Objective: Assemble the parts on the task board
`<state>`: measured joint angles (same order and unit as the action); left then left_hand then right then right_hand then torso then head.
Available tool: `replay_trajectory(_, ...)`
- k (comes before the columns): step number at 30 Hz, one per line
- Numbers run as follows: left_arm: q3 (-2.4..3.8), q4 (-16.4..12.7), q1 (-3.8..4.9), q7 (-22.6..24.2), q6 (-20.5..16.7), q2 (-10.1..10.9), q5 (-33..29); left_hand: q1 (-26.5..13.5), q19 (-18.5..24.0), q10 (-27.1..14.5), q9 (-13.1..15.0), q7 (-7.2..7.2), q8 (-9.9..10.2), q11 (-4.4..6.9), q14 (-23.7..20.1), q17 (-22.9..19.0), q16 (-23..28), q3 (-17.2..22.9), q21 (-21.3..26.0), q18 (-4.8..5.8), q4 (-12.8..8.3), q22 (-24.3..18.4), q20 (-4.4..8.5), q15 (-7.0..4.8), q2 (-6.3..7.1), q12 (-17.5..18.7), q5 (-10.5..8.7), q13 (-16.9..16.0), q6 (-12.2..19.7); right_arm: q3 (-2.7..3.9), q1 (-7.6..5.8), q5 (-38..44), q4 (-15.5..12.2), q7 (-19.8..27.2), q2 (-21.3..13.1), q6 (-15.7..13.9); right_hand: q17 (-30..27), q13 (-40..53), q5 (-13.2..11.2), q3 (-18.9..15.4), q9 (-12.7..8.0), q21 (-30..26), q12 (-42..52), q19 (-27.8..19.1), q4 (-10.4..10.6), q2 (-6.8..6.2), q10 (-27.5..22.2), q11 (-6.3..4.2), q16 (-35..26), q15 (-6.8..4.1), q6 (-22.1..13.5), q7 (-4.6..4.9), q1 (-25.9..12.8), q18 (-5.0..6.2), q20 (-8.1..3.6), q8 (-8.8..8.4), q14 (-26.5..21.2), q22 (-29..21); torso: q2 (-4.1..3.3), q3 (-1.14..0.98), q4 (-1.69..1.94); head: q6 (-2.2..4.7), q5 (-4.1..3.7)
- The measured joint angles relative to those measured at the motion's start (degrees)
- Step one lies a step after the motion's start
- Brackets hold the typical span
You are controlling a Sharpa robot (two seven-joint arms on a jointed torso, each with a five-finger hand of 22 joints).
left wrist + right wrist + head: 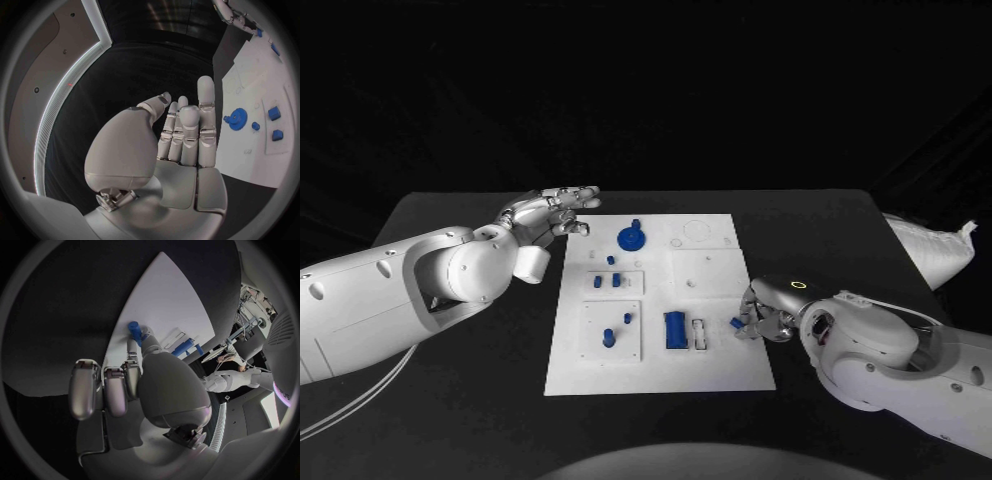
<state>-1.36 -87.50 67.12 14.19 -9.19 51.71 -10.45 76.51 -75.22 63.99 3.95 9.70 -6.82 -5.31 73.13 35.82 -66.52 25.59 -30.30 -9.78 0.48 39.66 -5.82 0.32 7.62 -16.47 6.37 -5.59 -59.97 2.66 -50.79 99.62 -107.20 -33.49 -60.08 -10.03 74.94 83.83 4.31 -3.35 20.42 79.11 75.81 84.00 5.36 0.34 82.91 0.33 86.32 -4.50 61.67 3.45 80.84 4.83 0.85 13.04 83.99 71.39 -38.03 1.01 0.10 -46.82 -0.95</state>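
Fingertips [139, 336] of the right hand [764, 318] pinch a small blue part [134, 327] just above the right edge of the task board [718, 375] (near the long blue piece [675, 329]). Left hand [548, 213] hovers empty, fingers loosely apart, beside the blue gear [632, 238]. Next, I judge: seat that part precisely.

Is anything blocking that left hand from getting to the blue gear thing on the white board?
Nothing visible does. The left hand hovers open at the task board's far left corner, and the blue gear sits uncovered just beside it.
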Motion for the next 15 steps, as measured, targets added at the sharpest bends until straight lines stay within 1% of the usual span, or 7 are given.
replay_trajectory(3,0.0,0.0,0.0,0.0,0.0,0.01,0.0,0.0,0.0,0.0,0.0,0.0,0.0,0.0,0.0,-0.06,0.0,0.0,0.0,0.0,0.0,0.0,0.0,0.0,0.0,0.0,0.0,0.0,0.0,0.06,0.04,1.3,0.04,0.17,0.32,0.57,0.0,0.0,-0.47,1.83,-0.06,0.0,-0.12,0.0,-1.19,-0.43,0.0,0.0,0.0,-0.12,0.38,0.21,0.42,0.01,0.0,-0.73,-0.12,0.07,0.0,0.0,-0.01,-0.07,0.03)
replay_trajectory(5,0.0,0.0,0.0,0.0,0.0,0.01,0.0,0.0,0.0,0.0,0.0,0.0,0.0,0.0,0.0,-0.06,0.0,0.0,0.0,0.0,0.0,0.0,0.0,0.0,0.0,0.0,0.0,0.0,0.0,0.11,0.05,2.13,0.01,0.43,0.6,1.05,0.0,-0.01,-0.1,3.47,-1.56,0.0,-0.17,0.0,-2.34,-0.64,0.0,0.0,0.0,-0.13,0.37,0.22,0.64,0.0,0.0,-1.22,-0.13,0.16,0.02,0.01,-0.03,-0.09,0.08)
replay_trajectory(9,0.0,-0.01,0.0,-0.02,0.0,0.0,0.0,0.0,0.0,0.0,0.0,0.0,0.0,0.0,0.0,-0.06,0.0,0.0,0.0,0.0,0.0,0.0,0.0,0.0,0.0,0.0,0.0,0.0,0.0,0.16,0.05,3.13,-0.11,0.85,0.81,1.98,-0.01,-0.07,3.27,4.94,-1.98,0.0,-0.44,0.0,-1.91,-0.7,0.0,0.0,0.0,-0.18,0.61,0.6,0.7,0.0,0.0,-1.87,-0.19,0.3,0.03,0.01,-0.03,-0.13,0.08)
replay_trajectory(10,0.0,-0.01,0.0,-0.02,0.0,0.0,0.0,0.0,0.0,0.0,0.0,0.0,0.0,0.0,0.0,-0.06,0.0,0.0,0.0,0.0,0.0,0.0,0.0,0.0,0.0,0.0,0.0,0.0,0.0,0.18,0.05,3.31,-0.09,0.93,0.9,2.06,-0.01,0.28,4.91,7.09,-2.02,0.16,-0.51,0.0,-2.72,-0.68,0.0,0.0,0.0,-0.19,0.51,0.69,0.67,0.0,0.0,-2.36,-0.2,0.36,0.03,0.01,-0.02,-0.14,0.08)
replay_trajectory(11,0.0,-0.02,0.0,-0.02,0.0,0.0,0.0,0.0,0.0,0.0,0.0,0.0,0.0,0.0,0.0,-0.06,0.0,0.0,0.0,0.0,0.0,-0.02,0.0,0.0,0.0,0.0,0.0,0.0,0.0,0.19,0.04,3.44,-0.08,0.99,0.99,2.13,-0.01,0.27,5.15,7.91,-2.26,0.3,-0.6,0.0,-3.01,-0.43,0.0,0.0,0.0,-0.19,0.59,0.65,0.43,0.01,0.0,-2.5,-0.2,0.37,0.03,0.01,-0.02,-0.14,0.06)
replay_trajectory(13,0.0,-0.02,0.0,-0.02,0.0,0.0,0.0,0.0,0.0,0.0,0.0,0.0,0.0,0.0,0.0,-0.06,0.0,0.0,0.0,0.01,0.0,-0.06,0.0,0.0,0.0,0.0,0.0,0.0,0.0,0.19,0.04,3.52,-0.07,1.07,1.02,2.18,-0.01,0.22,5.82,8.49,-2.64,0.32,-0.71,0.0,-2.46,0.21,0.0,0.0,0.0,-0.19,1.04,0.71,-0.21,0.01,0.0,-2.96,-0.19,0.54,0.04,0.02,-0.02,-0.13,0.07)
replay_trajectory(15,0.0,-0.04,0.0,-0.02,0.0,0.01,0.0,0.0,0.0,0.0,0.0,0.0,0.0,0.0,0.0,-0.06,0.0,0.0,0.0,0.0,0.0,-0.06,0.0,0.0,0.0,0.0,0.0,0.0,0.0,0.19,0.04,3.4,-0.03,1.14,1.02,2.04,-0.01,-0.01,6.93,10.3,-2.81,0.32,-0.76,0.0,-2.17,0.69,0.0,0.0,0.0,-0.19,1.23,0.59,-0.69,0.0,-0.01,-3.37,-0.19,0.72,0.04,0.02,-0.04,-0.13,0.1)
